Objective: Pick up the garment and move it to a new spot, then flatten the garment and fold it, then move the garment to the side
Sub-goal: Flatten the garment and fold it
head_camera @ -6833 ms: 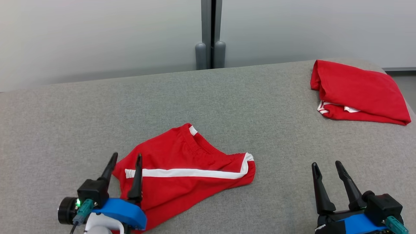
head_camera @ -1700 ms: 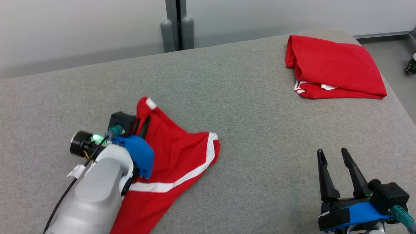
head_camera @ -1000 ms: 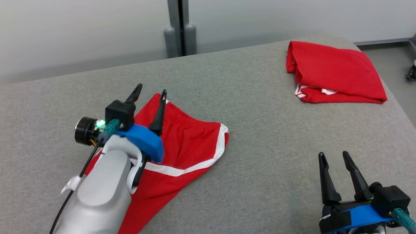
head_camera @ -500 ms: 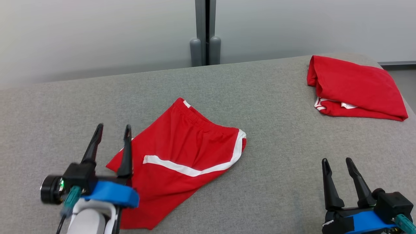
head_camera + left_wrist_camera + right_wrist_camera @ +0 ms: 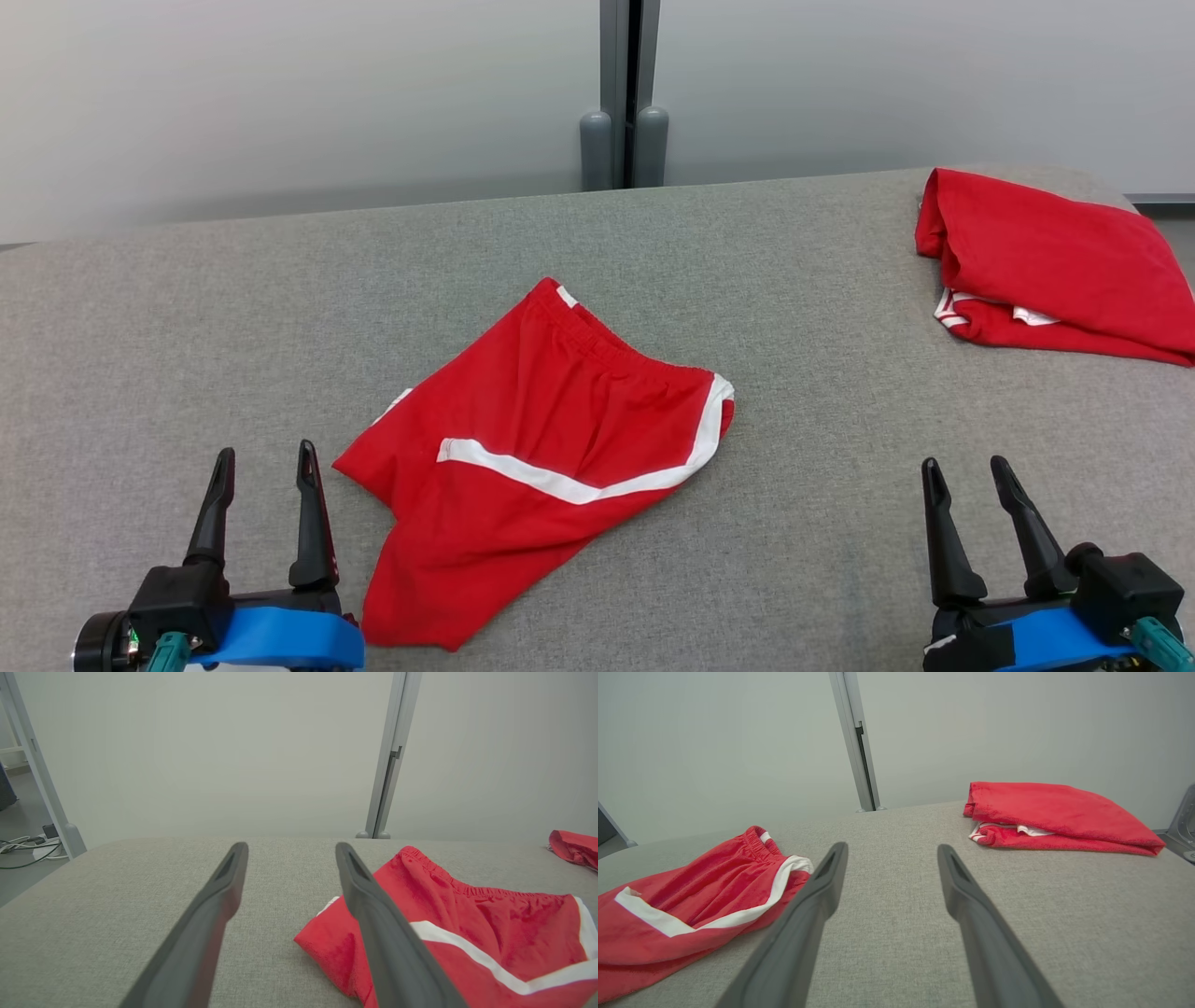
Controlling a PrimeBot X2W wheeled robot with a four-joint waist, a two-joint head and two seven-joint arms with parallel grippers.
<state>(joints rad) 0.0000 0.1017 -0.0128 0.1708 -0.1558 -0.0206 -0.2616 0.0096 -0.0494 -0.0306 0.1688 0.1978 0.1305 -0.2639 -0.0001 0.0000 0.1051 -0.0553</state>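
Observation:
The garment (image 5: 541,448), red shorts with white trim, lies rumpled and partly doubled over near the middle of the grey table (image 5: 187,336). It also appears in the left wrist view (image 5: 467,933) and the right wrist view (image 5: 691,900). My left gripper (image 5: 266,462) stands open at the lower left, just left of the shorts' near corner and apart from the cloth. In its own view the left gripper (image 5: 289,851) holds nothing. My right gripper (image 5: 966,467) stands open at the lower right, well clear of the shorts, and the right gripper (image 5: 892,851) is empty too.
A second red garment (image 5: 1055,266) lies folded at the table's far right corner, also seen in the right wrist view (image 5: 1059,816). A grey post (image 5: 625,93) stands against the pale wall behind the table. Cables (image 5: 23,847) lie on the floor at far left.
My left gripper has let go of the shorts and drawn back toward me to the lower left. The shorts now lie further up the table. The camera has shifted. The right arm stayed put.

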